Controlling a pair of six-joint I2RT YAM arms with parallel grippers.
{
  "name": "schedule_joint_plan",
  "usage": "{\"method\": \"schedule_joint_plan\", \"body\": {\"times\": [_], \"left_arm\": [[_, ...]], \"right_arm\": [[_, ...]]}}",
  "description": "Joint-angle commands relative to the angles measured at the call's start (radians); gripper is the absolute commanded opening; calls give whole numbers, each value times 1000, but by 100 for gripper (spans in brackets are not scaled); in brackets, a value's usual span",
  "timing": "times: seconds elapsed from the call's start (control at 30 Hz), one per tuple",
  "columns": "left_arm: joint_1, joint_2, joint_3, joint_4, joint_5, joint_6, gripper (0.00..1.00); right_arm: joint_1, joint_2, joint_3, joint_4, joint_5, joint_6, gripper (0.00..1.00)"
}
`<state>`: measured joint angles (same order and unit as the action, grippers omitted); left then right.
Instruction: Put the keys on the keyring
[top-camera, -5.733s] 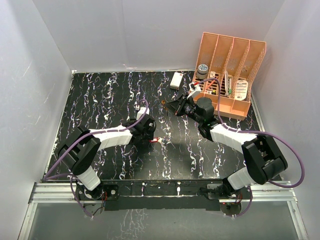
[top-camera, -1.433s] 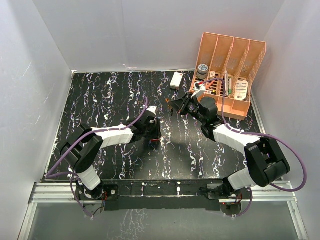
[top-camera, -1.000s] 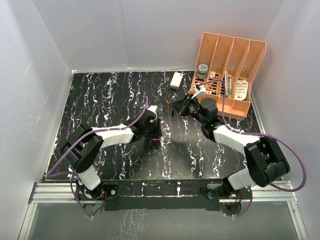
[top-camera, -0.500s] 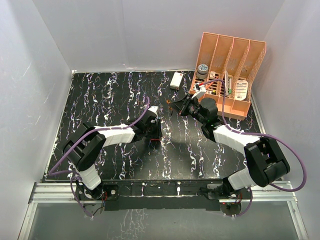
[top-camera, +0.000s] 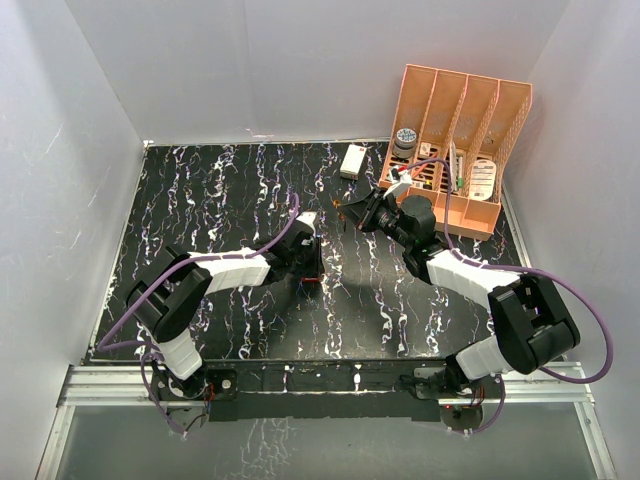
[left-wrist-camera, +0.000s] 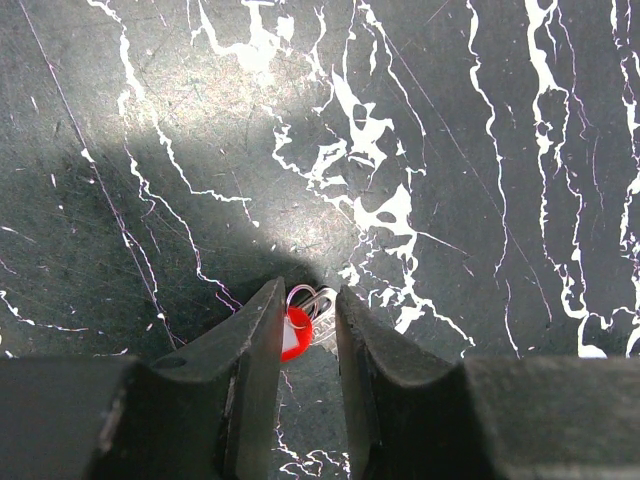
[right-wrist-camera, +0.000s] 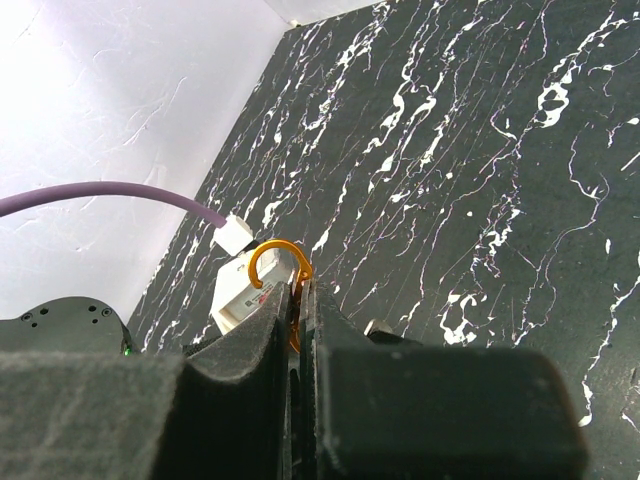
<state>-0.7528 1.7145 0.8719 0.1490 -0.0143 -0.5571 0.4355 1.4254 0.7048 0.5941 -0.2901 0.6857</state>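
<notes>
Two grippers were seen over the black marbled table (top-camera: 200, 200). The left gripper (left-wrist-camera: 308, 300) was lowered to the table surface near its centre, with its jaws standing slightly apart and the key (left-wrist-camera: 294, 333), recognised by its red plastic head, lying between the fingertips together with small silver wire loops; whether the pads were pressing on the key could not be determined. In the overhead view the red head (top-camera: 313, 279) was visible just beside the left gripper (top-camera: 310, 270). The right gripper (right-wrist-camera: 298, 290) was clamped on the keyring (right-wrist-camera: 279, 262), whose orange-gold arc protruded above the closed fingertips. In the overhead view the right gripper (top-camera: 350, 213) was held above the table, in front of the orange slotted file rack (top-camera: 462, 150) and near the small white box (top-camera: 352, 161).

Compared with the frame 5.7 s earlier, the left gripper was found further toward the table centre, closer to the key. The right gripper was found shifted slightly to the right. Over the last half second, no change in either arm was detected.
</notes>
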Motion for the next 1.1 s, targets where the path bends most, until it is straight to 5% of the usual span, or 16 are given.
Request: {"method": "schedule_joint_plan", "body": {"times": [0.0,1.07], "left_arm": [[1,-10,30,-2,11,10,25],[1,-31,3,11,33,0,0]], "right_arm": [[-9,-39,-4,50,-3,-7,0],[-14,-56,-23,50,1,-5,0]]}}
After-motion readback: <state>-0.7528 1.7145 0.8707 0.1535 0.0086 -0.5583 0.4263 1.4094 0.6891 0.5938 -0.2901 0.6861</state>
